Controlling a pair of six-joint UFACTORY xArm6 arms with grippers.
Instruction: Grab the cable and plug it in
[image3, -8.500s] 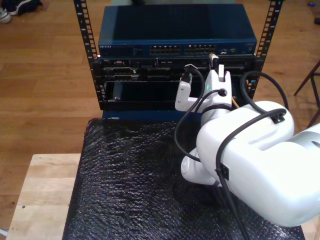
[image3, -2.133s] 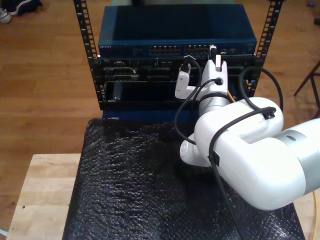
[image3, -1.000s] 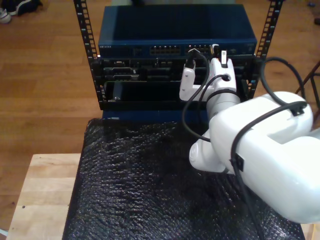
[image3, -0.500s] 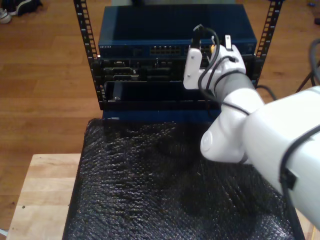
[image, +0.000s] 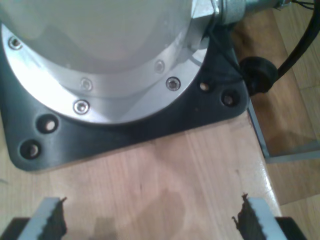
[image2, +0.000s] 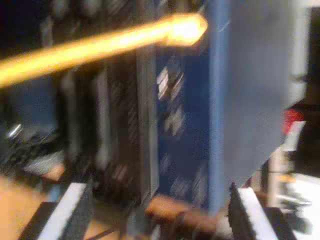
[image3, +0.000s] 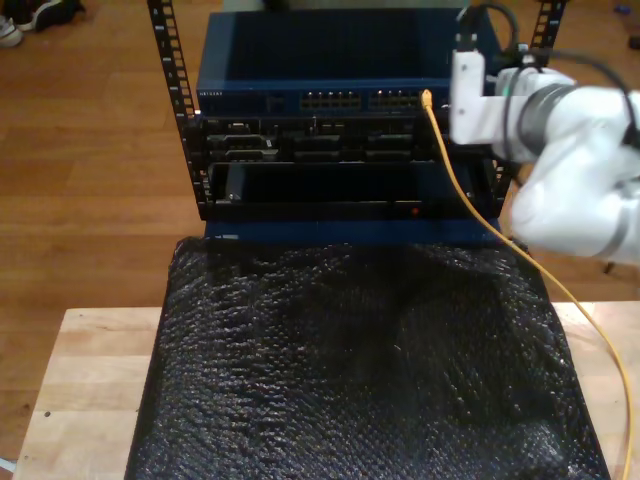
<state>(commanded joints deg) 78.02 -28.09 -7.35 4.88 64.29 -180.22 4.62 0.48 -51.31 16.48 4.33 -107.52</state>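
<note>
The yellow cable has its tip in a port on the blue switch in the rack. From there it trails down over the mat toward the exterior view's lower right. In the second wrist view the cable is a blurred yellow streak in front of the switch face. My second gripper is open with nothing between its fingers. Its arm's wrist hangs just off the switch's front corner on the exterior view's right. My first gripper is open over bare wood, close to a black base plate.
A black bubble-wrap mat covers the wooden table in front of the rack. Black rack posts flank the switch. Darker units sit below it. A black arm cable runs past the base plate.
The arm has swung away from the switch toward the exterior view's right and upward. The yellow cable is let go and stays in the port, now showing along its length.
</note>
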